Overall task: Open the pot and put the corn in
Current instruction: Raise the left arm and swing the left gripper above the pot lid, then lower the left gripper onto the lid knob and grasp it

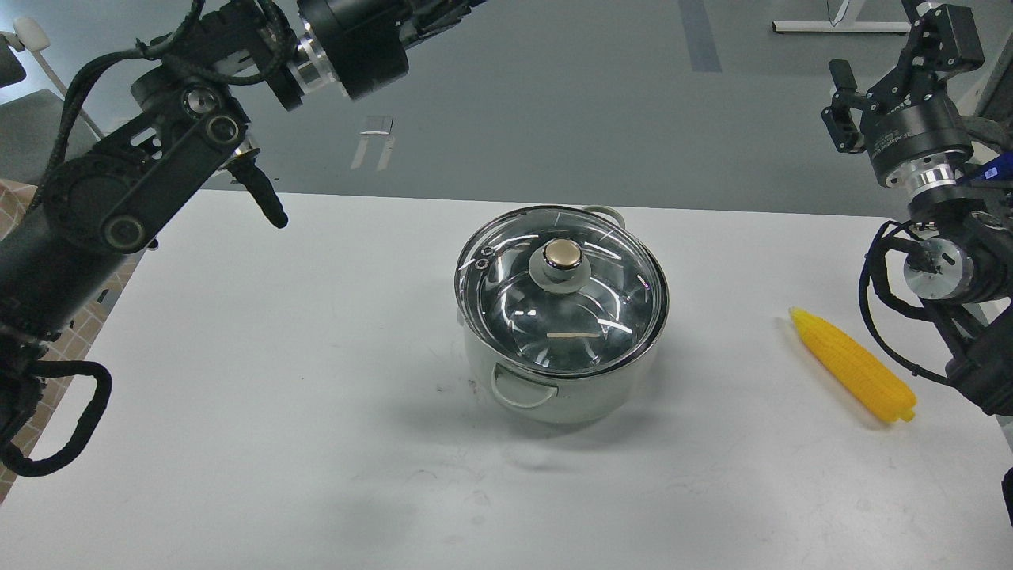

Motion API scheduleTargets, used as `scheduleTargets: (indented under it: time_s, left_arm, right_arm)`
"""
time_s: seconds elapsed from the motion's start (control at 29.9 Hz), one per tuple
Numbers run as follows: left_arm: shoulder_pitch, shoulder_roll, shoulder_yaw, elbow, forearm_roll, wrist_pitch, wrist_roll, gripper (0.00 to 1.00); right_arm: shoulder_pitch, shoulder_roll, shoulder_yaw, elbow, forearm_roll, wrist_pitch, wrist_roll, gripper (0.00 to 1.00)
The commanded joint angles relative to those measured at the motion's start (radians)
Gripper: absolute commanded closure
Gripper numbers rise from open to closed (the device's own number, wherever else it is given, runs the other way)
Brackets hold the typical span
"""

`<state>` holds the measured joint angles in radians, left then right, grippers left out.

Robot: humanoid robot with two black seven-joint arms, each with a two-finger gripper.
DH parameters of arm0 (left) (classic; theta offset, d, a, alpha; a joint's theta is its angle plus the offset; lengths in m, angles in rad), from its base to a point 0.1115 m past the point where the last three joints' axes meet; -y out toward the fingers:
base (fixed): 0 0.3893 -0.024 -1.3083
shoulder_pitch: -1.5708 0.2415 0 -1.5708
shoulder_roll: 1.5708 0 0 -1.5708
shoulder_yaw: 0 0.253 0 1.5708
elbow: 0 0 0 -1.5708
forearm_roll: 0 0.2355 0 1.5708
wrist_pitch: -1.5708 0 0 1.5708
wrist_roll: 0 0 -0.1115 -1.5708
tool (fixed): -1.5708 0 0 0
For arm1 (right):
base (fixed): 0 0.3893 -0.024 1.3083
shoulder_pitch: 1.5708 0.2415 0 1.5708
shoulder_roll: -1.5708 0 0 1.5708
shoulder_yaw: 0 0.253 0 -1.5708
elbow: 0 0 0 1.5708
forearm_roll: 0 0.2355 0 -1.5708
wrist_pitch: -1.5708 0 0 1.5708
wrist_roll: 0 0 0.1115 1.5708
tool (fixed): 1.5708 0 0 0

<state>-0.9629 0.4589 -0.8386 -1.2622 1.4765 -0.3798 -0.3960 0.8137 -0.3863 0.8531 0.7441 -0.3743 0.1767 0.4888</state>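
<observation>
Pot still lidded, corn still out on the table.

The pale-green pot sat mid-table with its glass lid on top, brass-coloured knob facing up. The corn lay flat on the white table well off to the pot's right, tapered end pointing away from me, nothing touching it. My right gripper was raised up high near the top corner, above the corn side, and honestly I couldn't tell if its fingers were apart or together. My left arm ran off the top edge, so that gripper was only partly visible.
</observation>
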Motion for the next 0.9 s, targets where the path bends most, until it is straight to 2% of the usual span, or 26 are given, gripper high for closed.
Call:
scheduleTargets:
  time_s: [0.0, 0.1, 0.17, 0.27, 0.5, 0.7, 0.87]
  left_arm:
    - [0.029, 0.014, 0.007, -0.088, 0.253, 0.001, -0.001, 0.02]
    - [0.036, 0.021, 0.071, -0.118, 0.425, 0.033, -0.018, 0.02]
    - [0.039, 0.020, 0.168, -0.115, 0.568, 0.161, -0.038, 0.02]
    - [0.038, 0.020, 0.274, -0.108, 0.663, 0.257, -0.038, 0.02]
    - [0.058, -0.026, 0.323, -0.075, 0.705, 0.283, -0.035, 0.02]
    - [0.088, -0.129, 0.354, 0.027, 0.705, 0.321, -0.034, 0.03]
    - [0.108, -0.158, 0.352, 0.084, 0.705, 0.335, -0.033, 0.03]
  right_arm:
    - [-0.004, 0.000, 0.000, 0.001, 0.000, 0.000, 0.000, 0.01]
    - [-0.005, 0.001, 0.000, 0.006, 0.000, -0.002, 0.000, 0.01]
    - [-0.014, 0.001, 0.000, 0.015, 0.000, -0.005, 0.000, 0.01]
    - [-0.019, 0.001, 0.000, 0.018, 0.000, -0.005, 0.000, 0.01]
    - [-0.034, 0.000, 0.000, 0.026, 0.000, -0.006, 0.000, 0.01]
    - [-0.048, 0.001, 0.001, 0.027, 0.000, -0.009, 0.000, 0.01]
    - [-0.050, 0.000, 0.001, 0.027, 0.000, -0.009, 0.000, 0.01]
